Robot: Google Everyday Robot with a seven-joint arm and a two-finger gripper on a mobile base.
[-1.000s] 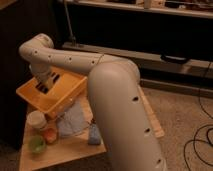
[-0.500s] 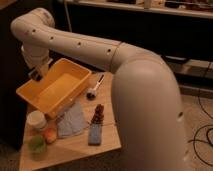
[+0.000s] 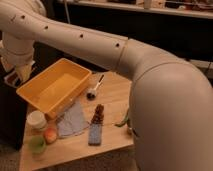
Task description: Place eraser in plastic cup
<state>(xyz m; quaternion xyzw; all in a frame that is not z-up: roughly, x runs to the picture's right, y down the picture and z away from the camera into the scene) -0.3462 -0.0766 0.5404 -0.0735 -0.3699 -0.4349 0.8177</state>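
The light green plastic cup (image 3: 36, 144) stands upright at the front left corner of the wooden table (image 3: 115, 90). A bumpy reddish-brown bunch (image 3: 98, 114), which looks like grapes, lies near the middle of the table, just behind a blue-grey pad (image 3: 95, 134). My arm sweeps from the right across the top of the view. My gripper (image 3: 14, 74) hangs at the far left edge, beside the left end of the yellow bin (image 3: 55, 90) and well above and behind the cup. I see nothing held in it.
A white round container (image 3: 36, 119) and a peach-coloured fruit (image 3: 50, 135) sit close to the cup. A grey cloth (image 3: 74, 120) lies in front of the bin. A spoon-like tool (image 3: 95, 89) and a green item (image 3: 124, 121) lie further right.
My arm has swung up and to the left, uncovering the bin and the table. The gripper is now at the left edge. The things on the table have not moved.
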